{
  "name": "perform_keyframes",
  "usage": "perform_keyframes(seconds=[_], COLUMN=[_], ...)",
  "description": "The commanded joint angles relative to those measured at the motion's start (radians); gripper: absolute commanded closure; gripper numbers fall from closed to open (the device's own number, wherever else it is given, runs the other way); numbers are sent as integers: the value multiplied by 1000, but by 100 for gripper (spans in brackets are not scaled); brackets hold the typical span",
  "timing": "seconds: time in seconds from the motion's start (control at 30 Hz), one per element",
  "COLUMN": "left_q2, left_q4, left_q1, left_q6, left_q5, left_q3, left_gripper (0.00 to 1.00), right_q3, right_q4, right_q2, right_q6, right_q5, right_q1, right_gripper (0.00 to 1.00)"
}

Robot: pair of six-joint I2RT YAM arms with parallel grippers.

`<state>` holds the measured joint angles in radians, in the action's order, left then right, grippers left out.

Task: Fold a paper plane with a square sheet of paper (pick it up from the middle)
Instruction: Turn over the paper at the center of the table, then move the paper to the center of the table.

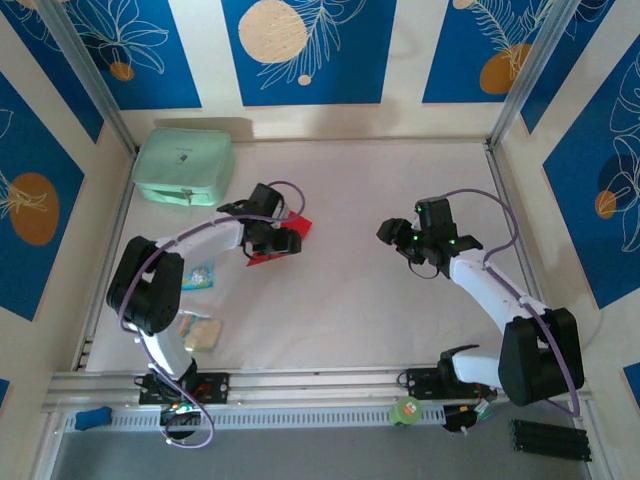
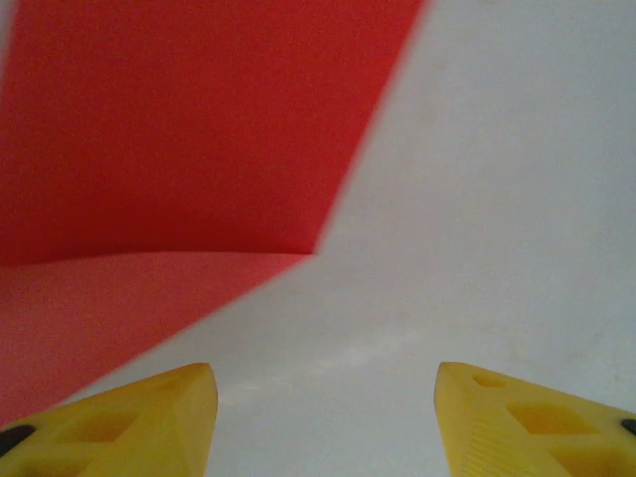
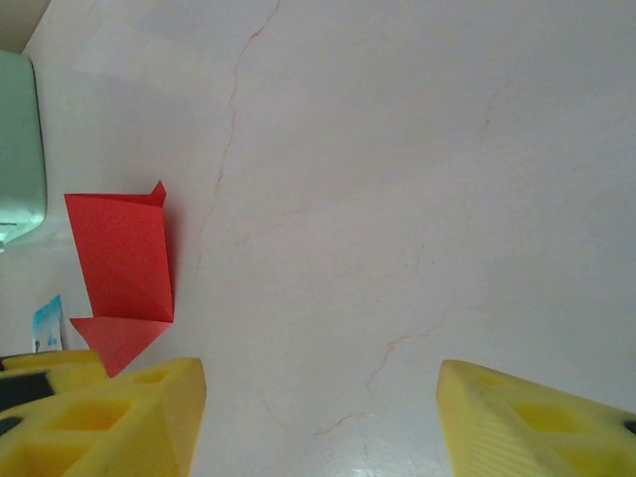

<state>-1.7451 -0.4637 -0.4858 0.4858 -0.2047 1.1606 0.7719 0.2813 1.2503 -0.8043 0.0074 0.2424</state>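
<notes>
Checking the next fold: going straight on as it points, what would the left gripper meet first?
Likely bare table; the paper lies just left of the line from the left gripper, though depth is unclear.

The scene held one red paper sheet [image 1: 298, 226], partly folded, left of centre. One mint-green case [image 1: 183, 166] lay at upper left. Two small packets were counted at lower left: one bluish packet [image 1: 200, 276], one pale packet [image 1: 201, 331]. Two robot arms were present: left arm [image 1: 205, 238], right arm [image 1: 490, 285].

High rear overview of table [image 1: 350, 300]; two low wrist views, red paper [image 3: 124, 263] common.
</notes>
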Motion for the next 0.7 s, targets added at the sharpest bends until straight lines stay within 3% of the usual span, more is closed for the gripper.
perform_keyframes(seconds=[0.0,0.13,0.43,0.67], left_q2=[-4,-69,-130,-148], left_q4=[138,169,155,167], left_q1=[51,94,123,130], left_q6=[39,51,33,40], left_q5=[-89,-104,-23,-60], left_q3=[-25,-9,6,-3], left_gripper=[40,42,42,44], right_q3=[5,2,27,58], right_q4=[-46,-71,-51,-39], right_q2=[2,2,46,93], right_q6=[-11,-2,-8,-10], right_q5=[-32,-9,-1,-6], right_q1=[29,62,86,103], right_gripper=[35,28,28,29])
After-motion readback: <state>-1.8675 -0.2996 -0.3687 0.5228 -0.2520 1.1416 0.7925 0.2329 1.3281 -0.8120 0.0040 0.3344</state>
